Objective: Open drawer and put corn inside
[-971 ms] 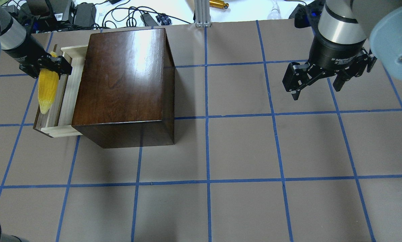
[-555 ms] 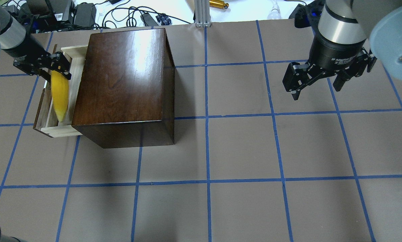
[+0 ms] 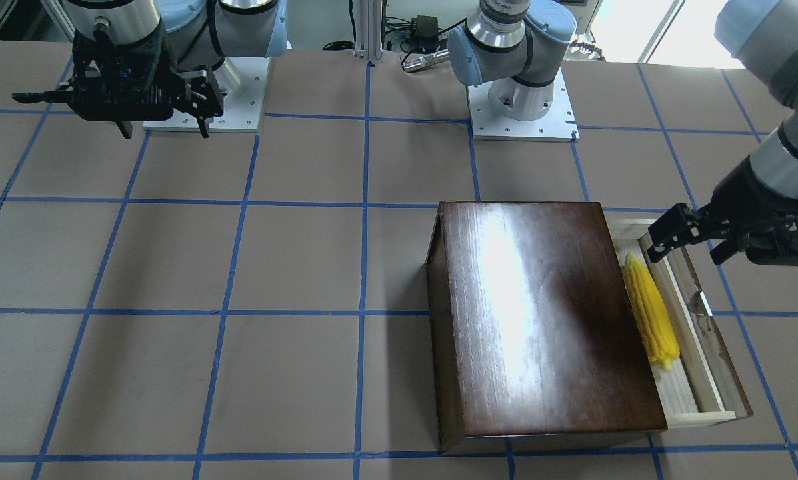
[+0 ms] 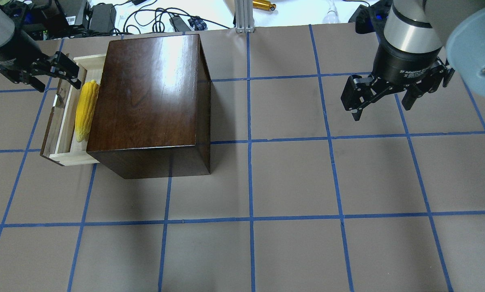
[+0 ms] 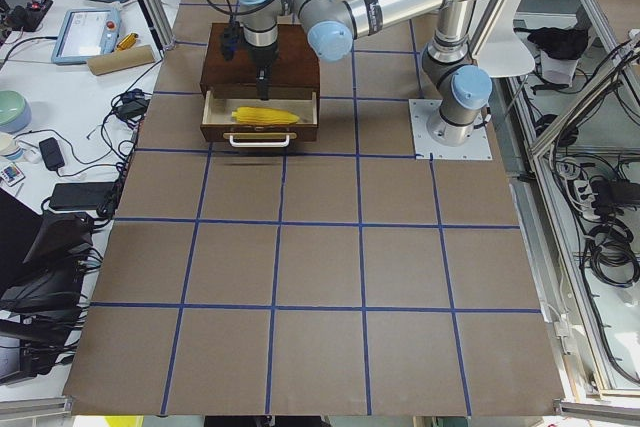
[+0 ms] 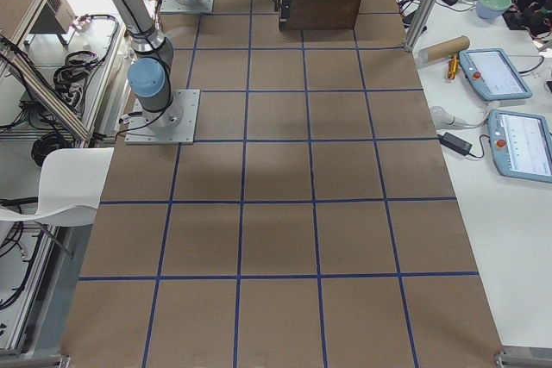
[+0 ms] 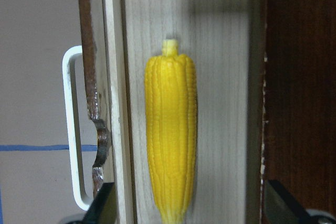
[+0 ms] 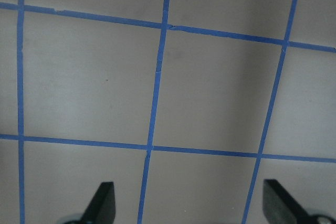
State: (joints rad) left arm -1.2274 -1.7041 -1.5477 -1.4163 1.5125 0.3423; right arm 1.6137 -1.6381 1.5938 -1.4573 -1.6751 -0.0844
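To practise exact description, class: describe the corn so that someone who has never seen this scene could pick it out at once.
Find the glossy dark-brown wooden box on the blue-taped table. A pale wooden drawer stands pulled out of one side. The corn lies flat in it, alongside the box: the only bright yellow, bumpy, tapered thing there.

Table cover point(image 4: 291, 178): brown, gridded with blue tape point(image 4: 250, 178), spread beneath the left gripper point(image 4: 57, 87) and right gripper point(image 4: 382, 111).
Aluminium post point(image 4: 243, 16): upright at the far edge, between the two grippers.
Brass-coloured cylinder point(image 4: 263, 5): just beside the post, on the right gripper's side.
Black power adapter point(image 4: 100, 16) with cables: beyond the left gripper, off the cover.
Cardboard tube point(image 6: 442, 47), tablet pendant point(image 6: 494, 72): side bench, well apart from the right gripper.
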